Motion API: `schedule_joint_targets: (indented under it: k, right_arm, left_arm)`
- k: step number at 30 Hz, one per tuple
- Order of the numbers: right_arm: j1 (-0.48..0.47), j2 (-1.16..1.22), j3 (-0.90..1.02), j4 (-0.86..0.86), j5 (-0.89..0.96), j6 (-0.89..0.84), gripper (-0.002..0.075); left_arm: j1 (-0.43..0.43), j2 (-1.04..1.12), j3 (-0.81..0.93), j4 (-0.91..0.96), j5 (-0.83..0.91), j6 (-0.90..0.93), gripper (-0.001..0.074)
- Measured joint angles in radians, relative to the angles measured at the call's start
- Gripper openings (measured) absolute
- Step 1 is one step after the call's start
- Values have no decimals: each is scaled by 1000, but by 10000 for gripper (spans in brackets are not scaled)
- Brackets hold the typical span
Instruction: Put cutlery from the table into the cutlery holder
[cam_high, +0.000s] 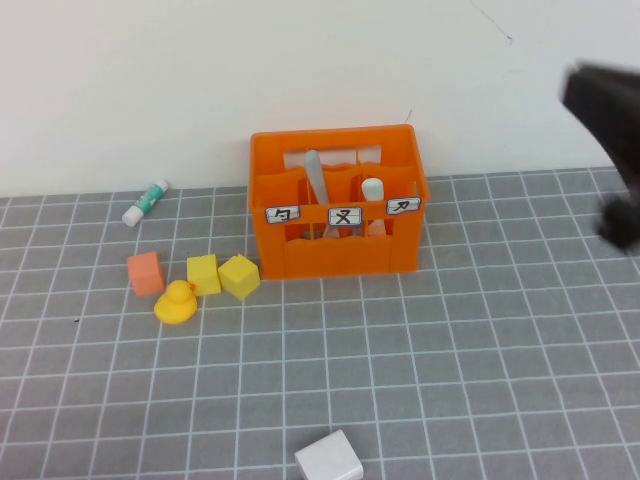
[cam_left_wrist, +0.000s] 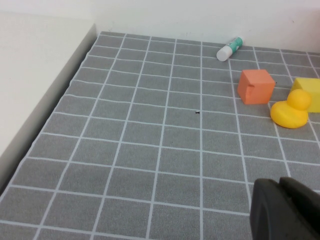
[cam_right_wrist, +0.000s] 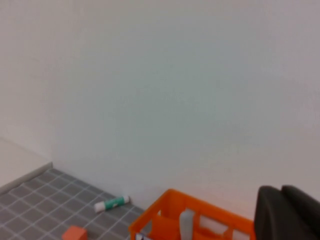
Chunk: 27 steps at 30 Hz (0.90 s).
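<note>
The orange cutlery holder (cam_high: 340, 255) stands at the back middle of the grey grid table (cam_high: 470, 350). A grey fork (cam_high: 316, 180) and a cream-white knife (cam_high: 372, 190) stand upright inside it, in neighbouring compartments. No cutlery lies on the table. My right arm (cam_high: 610, 130) is raised at the far right, above and to the right of the holder. In the right wrist view my right gripper (cam_right_wrist: 281, 192) is shut and empty, with the holder (cam_right_wrist: 165, 210) below it. My left gripper (cam_left_wrist: 280, 186) is shut and empty, well above bare table; it is out of the high view.
A white-and-green tube (cam_high: 146, 203) lies at the back left by the wall. An orange cube (cam_high: 146, 273), two yellow cubes (cam_high: 203, 274) and a yellow duck (cam_high: 177, 302) sit left of the holder. A white block (cam_high: 329, 458) lies at the front edge.
</note>
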Motion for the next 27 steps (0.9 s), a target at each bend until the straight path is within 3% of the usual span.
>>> schedule_joint_targets:
  k: [7,13,17,27]
  right_arm:
    - [6,-179,136,0,116,6,-1]
    - [6,-321,144,2,546,7,-1]
    - [6,-392,144,-17,726,-71,-1]
    - [6,-606,147,-107,839,-83,-2]
  left_arm:
    - [0,0,0,0,0,0,-1]
    - [0,0,0,0,0,0,-1]
    - [0,0,0,0,0,0,-1]
    - [0,0,0,0,0,0,-1]
